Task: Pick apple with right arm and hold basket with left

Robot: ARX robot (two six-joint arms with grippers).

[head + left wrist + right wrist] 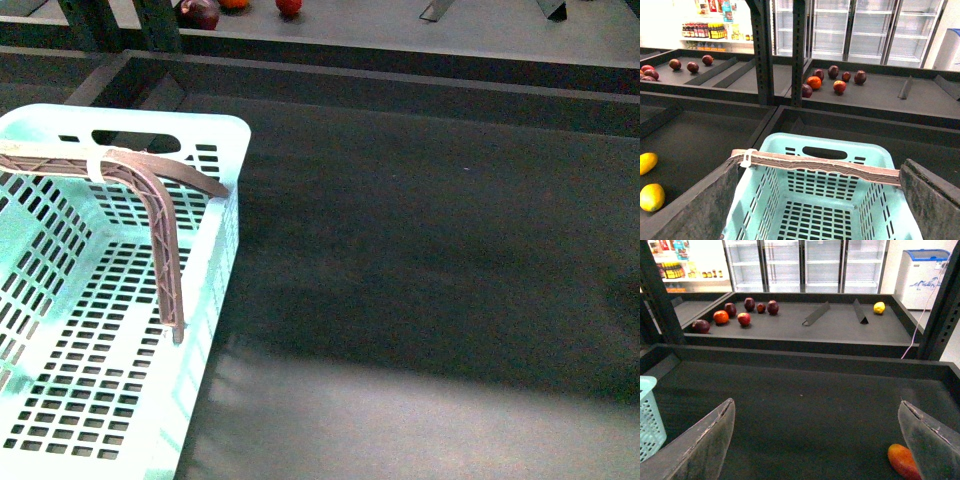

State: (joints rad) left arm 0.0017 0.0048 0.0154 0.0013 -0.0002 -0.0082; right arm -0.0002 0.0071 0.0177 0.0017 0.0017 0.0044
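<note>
The mint-green basket [130, 128] stands at the left of the dark shelf, its brown ribbed handle [165, 240] swung up. In the left wrist view my left gripper [821, 167] is open, with its fingers [700, 210] on either side of the basket [860, 149], level with the handle [850, 170] and not touching it. My right gripper [816, 405] is open and empty above the dark mat. A red-orange apple [901, 460] lies on the mat beside the gripper's finger [932, 440], partly hidden by it. A corner of the basket [647, 415] shows there too. Neither gripper shows in the front view.
The shelf behind holds dark purplish fruit [833, 71], an orange fruit [814, 82] and a small red fruit [839, 87], also a yellow lemon [879, 307] and metal dividers [816, 315]. Two lemons [651, 196] lie in the bin left of the basket. A raised ledge [400, 85] bounds the mat.
</note>
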